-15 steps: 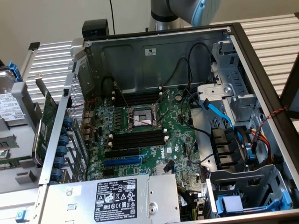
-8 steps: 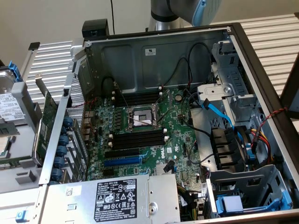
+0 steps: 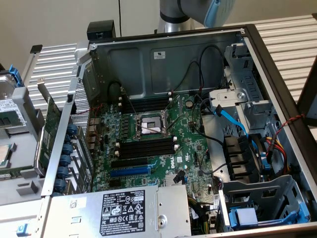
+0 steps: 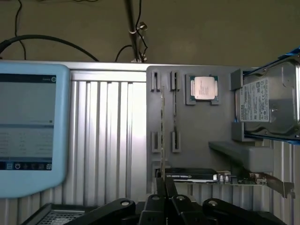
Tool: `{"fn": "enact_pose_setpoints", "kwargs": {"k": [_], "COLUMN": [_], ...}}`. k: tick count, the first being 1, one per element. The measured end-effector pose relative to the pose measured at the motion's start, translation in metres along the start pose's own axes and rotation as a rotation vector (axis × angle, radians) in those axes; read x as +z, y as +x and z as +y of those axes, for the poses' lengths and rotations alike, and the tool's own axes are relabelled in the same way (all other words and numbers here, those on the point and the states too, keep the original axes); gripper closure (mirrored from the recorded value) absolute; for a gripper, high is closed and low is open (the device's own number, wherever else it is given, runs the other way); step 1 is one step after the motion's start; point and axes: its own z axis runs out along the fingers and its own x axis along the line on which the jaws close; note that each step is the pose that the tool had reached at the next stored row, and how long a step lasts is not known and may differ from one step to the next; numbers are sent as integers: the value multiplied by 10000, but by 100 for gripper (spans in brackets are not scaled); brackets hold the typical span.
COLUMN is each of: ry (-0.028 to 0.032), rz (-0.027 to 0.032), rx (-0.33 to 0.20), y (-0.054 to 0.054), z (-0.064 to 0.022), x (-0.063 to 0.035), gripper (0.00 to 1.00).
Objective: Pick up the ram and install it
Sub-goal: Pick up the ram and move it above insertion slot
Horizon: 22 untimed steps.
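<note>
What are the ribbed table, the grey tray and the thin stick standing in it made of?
The ribbed table looks like bare aluminium: silvery, matte, with straight grooves. The grey tray seems to be plastic: dull, uniform grey. The ram, seen edge-on, is probably fibreglass circuit board; its faces are hidden.

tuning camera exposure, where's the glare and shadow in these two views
Wrist view: the tablet screen glows pale, a bright streak runs down the ribbed table, and the ram, edge-on in the gripper, reads as a thin line. Exterior view: the ribbed table is washed bright beside the case, whose motherboard sits dimmer, darkest near the fans.
</note>
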Motion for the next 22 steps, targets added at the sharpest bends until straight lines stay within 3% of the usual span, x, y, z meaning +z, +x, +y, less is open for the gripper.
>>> {"fn": "enact_pose_setpoints", "kwargs": {"k": [7,12,17,20,22], "ry": [-1,-36,-258,-299,-310], "rz": [-107,-112,-107,-107,-107], "rx": [-9,-16,-10,-9,-9], "y": [5,2,1,0,0], "z": [-208,-372,-504,-609,-623], "x": [-328,-515,-568,-575,-576], "gripper": [88,88,88,88,88]}}
